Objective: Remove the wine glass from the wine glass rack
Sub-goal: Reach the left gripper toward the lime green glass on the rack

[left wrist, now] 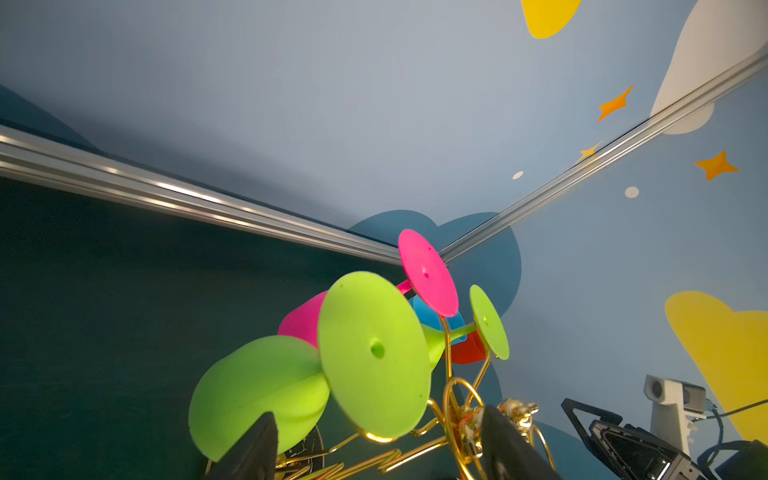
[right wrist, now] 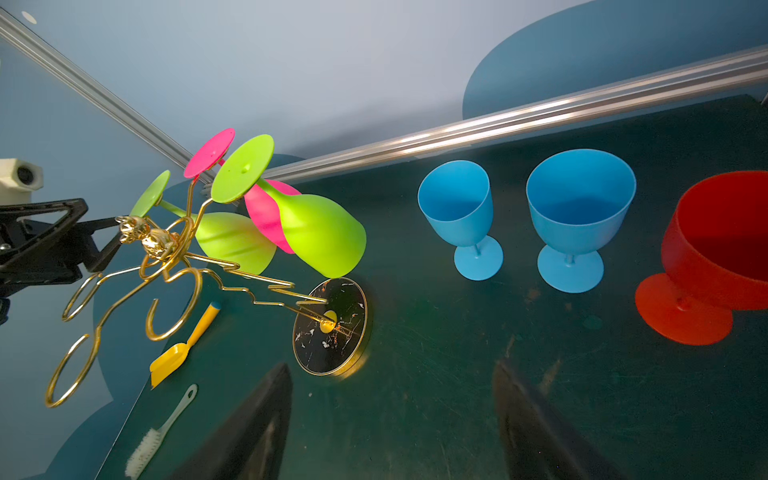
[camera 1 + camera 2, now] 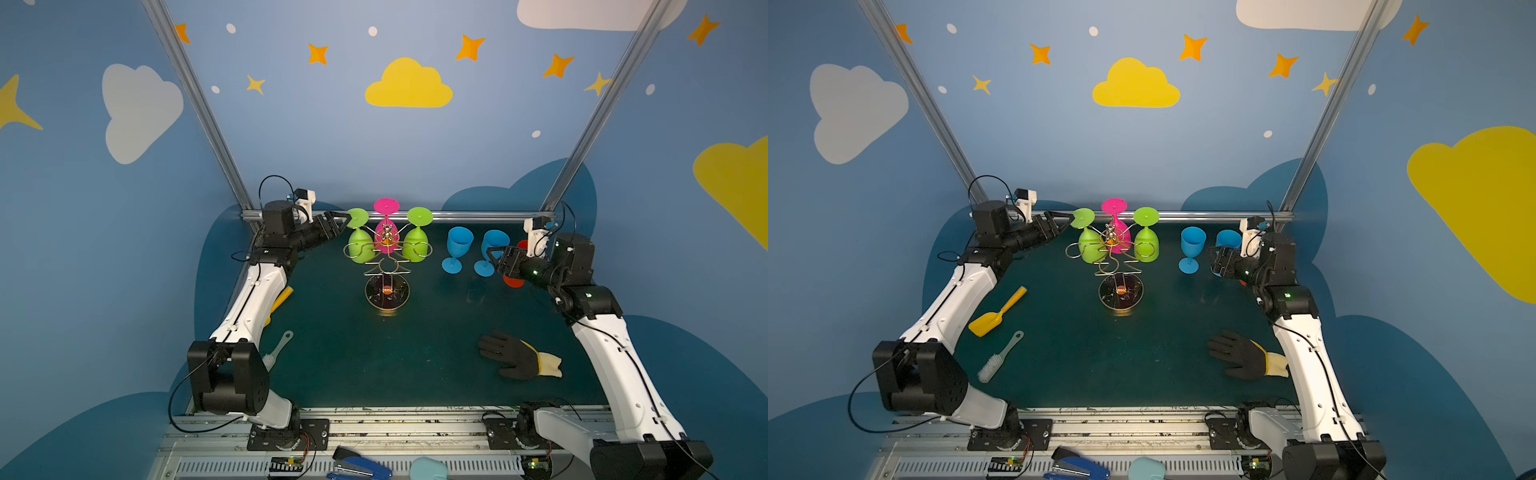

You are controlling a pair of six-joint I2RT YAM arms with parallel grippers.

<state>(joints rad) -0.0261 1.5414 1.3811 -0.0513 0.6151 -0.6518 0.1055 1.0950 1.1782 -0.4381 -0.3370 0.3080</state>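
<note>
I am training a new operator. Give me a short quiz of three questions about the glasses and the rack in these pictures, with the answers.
1. How many glasses hang upside down on the wine glass rack?
2. True or false: the red glass stands upright on the table.
3. Which glass hangs nearest the left gripper? A pink, B green, C blue.
Key: 1. three; 2. true; 3. B, a green glass.

Light is even and moderate, from above. The table (image 3: 415,353) is dark, with weak shadows. The rail (image 2: 498,120) shows glare. Wrist views bend at edges; the right pincer (image 2: 391,368) looks blurred.
</note>
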